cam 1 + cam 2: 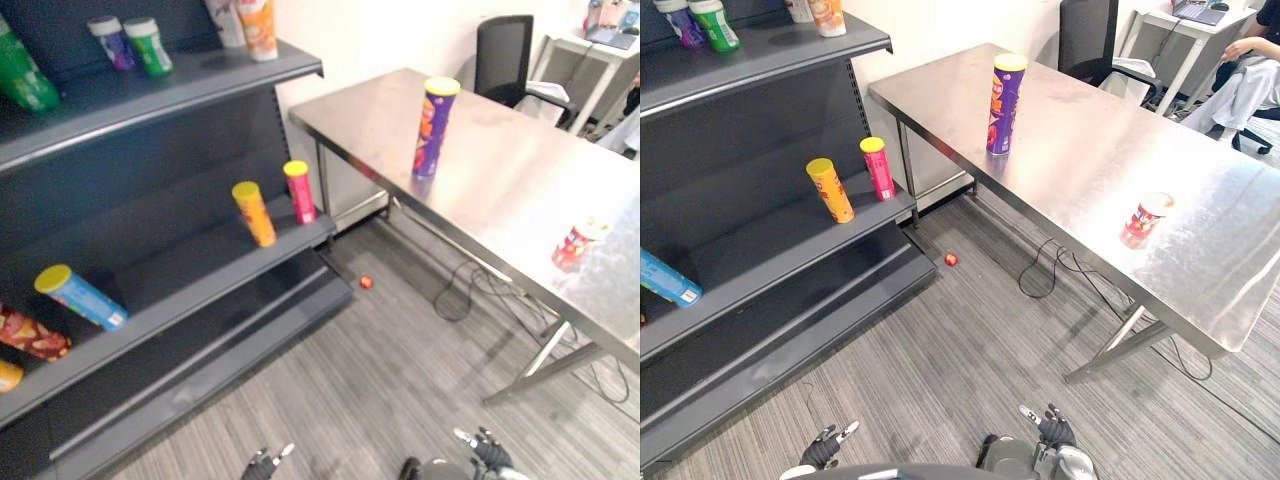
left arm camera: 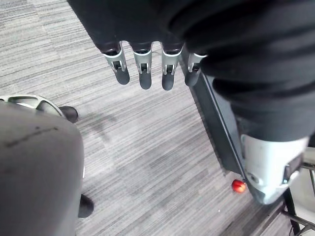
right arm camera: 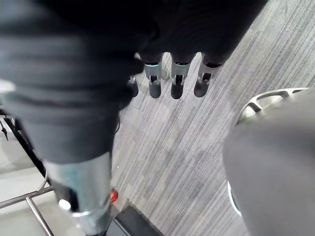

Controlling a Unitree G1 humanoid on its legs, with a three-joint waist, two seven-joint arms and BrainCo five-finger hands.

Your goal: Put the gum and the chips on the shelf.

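Over carpet (image 1: 400, 370), left hand (image 2: 145, 71), right hand (image 3: 177, 84) straight-fingered

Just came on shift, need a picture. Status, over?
Hands: left hand and right hand open, empty, low over floor. Purple chips can upright on table, red gum tub near its edge; neither shelved. Small red object by shelf.

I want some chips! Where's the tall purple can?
In the eye views, the tall purple can stands upright on the steel table, towards its end nearest the shelf, with a small red tub farther right.
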